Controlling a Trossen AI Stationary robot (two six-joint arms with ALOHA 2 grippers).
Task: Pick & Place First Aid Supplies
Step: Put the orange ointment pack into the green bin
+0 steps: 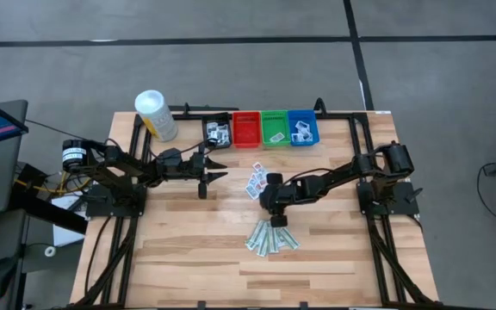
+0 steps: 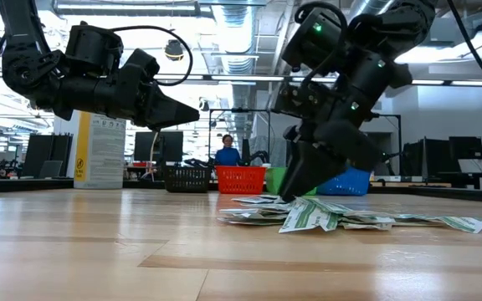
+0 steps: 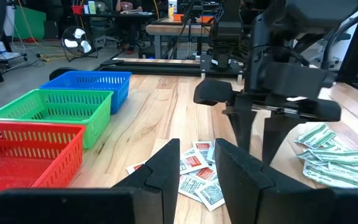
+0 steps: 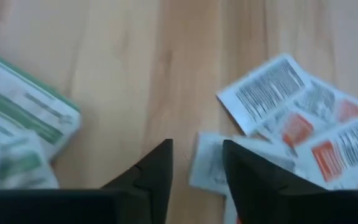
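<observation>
Right gripper (image 1: 276,220) low over the table between the white packets (image 1: 256,182) and green strips (image 1: 272,238), fingers slightly apart, apparently holding nothing. Left gripper (image 1: 216,170) hovers near the black bin (image 1: 218,132), slightly open, empty.

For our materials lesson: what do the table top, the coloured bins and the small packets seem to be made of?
Table top: wood planks, smooth and slightly glossy; grain and seams show.
Bins, such as the red bin and green bin: probably moulded plastic, with slotted lattice walls.
White packets and green strips: apparently printed paper, thin, flat, some curling.
</observation>
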